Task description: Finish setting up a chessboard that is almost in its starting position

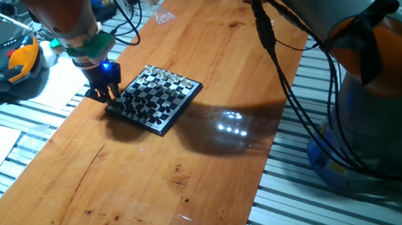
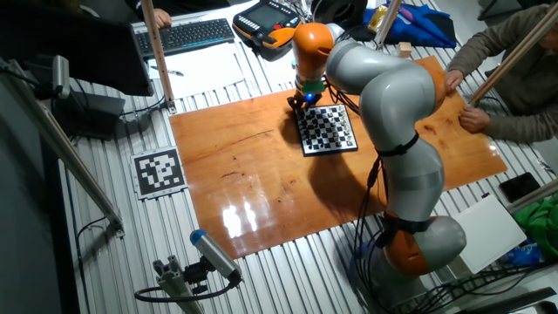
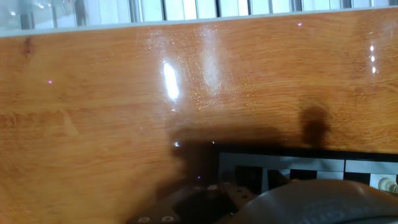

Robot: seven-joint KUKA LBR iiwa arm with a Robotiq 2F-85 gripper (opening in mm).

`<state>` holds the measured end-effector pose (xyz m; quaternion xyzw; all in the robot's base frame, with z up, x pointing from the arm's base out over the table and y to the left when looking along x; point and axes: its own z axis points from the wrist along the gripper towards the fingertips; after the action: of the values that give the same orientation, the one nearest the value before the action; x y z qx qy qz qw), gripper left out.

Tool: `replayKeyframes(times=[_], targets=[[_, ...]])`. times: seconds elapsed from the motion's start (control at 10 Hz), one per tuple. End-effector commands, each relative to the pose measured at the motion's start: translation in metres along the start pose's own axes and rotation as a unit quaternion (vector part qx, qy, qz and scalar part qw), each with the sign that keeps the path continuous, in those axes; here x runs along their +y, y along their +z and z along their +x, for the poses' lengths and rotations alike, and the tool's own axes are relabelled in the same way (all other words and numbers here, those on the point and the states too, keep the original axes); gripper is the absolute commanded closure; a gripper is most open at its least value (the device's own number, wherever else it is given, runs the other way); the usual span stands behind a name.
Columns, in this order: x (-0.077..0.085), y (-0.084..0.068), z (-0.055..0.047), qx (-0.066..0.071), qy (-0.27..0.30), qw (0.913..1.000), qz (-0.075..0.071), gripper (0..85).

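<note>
The chessboard (image 1: 156,99) is a small black-framed checkered board lying on the wooden table (image 1: 156,184), with tiny silvery pieces along its far side and dark ones along its near side. My gripper (image 1: 108,94) hangs low over the board's left corner, a blue light glowing on the hand above its dark fingers. In the other fixed view the chessboard (image 2: 328,130) lies under the arm, with the gripper (image 2: 300,103) at its far-left corner. The hand view shows a strip of the board's frame (image 3: 292,163) and squares at the bottom and a blurred dark finger (image 3: 311,202). The finger gap is not visible.
An orange and black teach pendant (image 1: 3,69) lies off the table's left end. Black cables (image 1: 281,74) hang along the right edge beside the arm's base (image 1: 376,71). A keyboard (image 2: 187,35) and papers sit beyond the table. A person's hand (image 2: 459,83) rests at the far side.
</note>
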<state>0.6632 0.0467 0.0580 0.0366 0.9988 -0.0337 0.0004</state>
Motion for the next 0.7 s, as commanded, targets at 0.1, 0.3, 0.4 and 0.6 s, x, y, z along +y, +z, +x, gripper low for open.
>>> replayKeyframes(times=[0.1,0.3,0.4,0.6], targets=[[0.001,-0.013,-0.003,0.005,0.005,1.0000,0.005,51.0],[-0.004,-0.032,-0.009,0.012,0.005,0.9999,0.004,51.0],[-0.008,-0.040,-0.011,0.012,-0.001,0.9999,0.009,51.0],[-0.018,-0.058,-0.014,0.018,-0.005,0.9998,0.001,68.0]])
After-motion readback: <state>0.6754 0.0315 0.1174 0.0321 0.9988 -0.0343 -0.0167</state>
